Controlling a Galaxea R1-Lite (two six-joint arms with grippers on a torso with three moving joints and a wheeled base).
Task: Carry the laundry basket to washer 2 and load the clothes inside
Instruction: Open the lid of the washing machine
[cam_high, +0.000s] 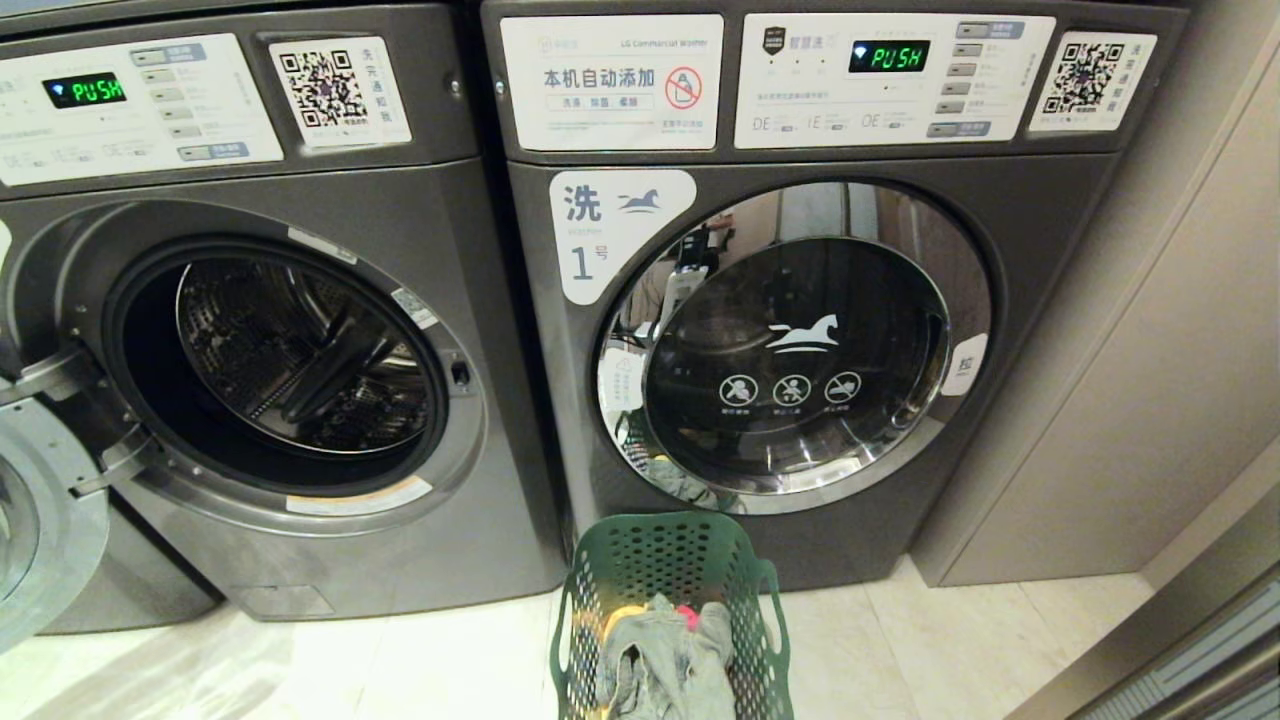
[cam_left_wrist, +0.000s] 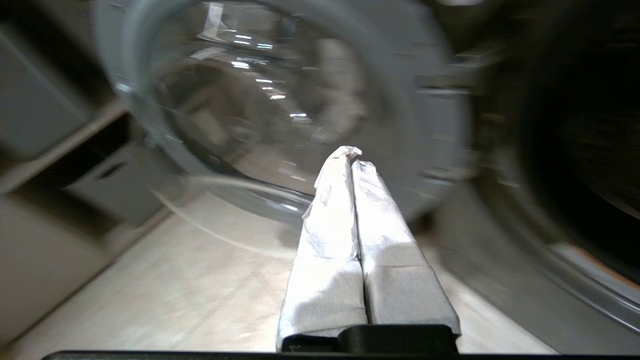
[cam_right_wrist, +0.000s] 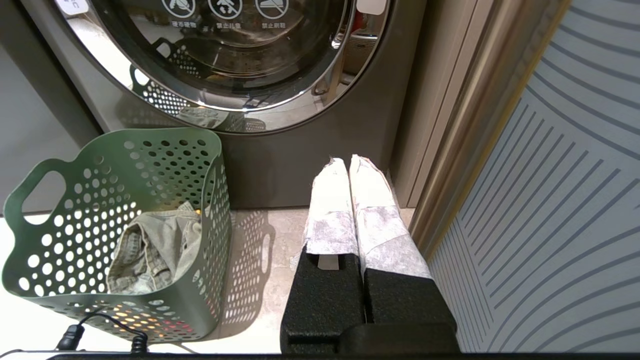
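Observation:
The dark green laundry basket (cam_high: 650, 560) stands on the floor before the closed washer labelled 1 (cam_high: 600, 235). The clothes (cam_high: 670, 650) lie heaped in it, grey denim on top with yellow and pink beneath. A grey washer on the left has its door (cam_high: 40, 520) swung open and its drum (cam_high: 290, 350) bare; no label of washer 2 is in view. My left gripper (cam_left_wrist: 352, 155) is shut and empty, low near that open door's glass (cam_left_wrist: 250, 110). My right gripper (cam_right_wrist: 348, 161) is shut and empty, beside the basket (cam_right_wrist: 150, 165) and the clothes (cam_right_wrist: 150, 245). Neither arm shows in the head view.
A beige cabinet panel (cam_high: 1150, 350) stands right of washer 1, and a striped panel (cam_right_wrist: 575, 200) is close to my right gripper. A black cable (cam_right_wrist: 100, 330) lies near the basket's base. Pale floor tiles (cam_high: 400, 670) run in front of the machines.

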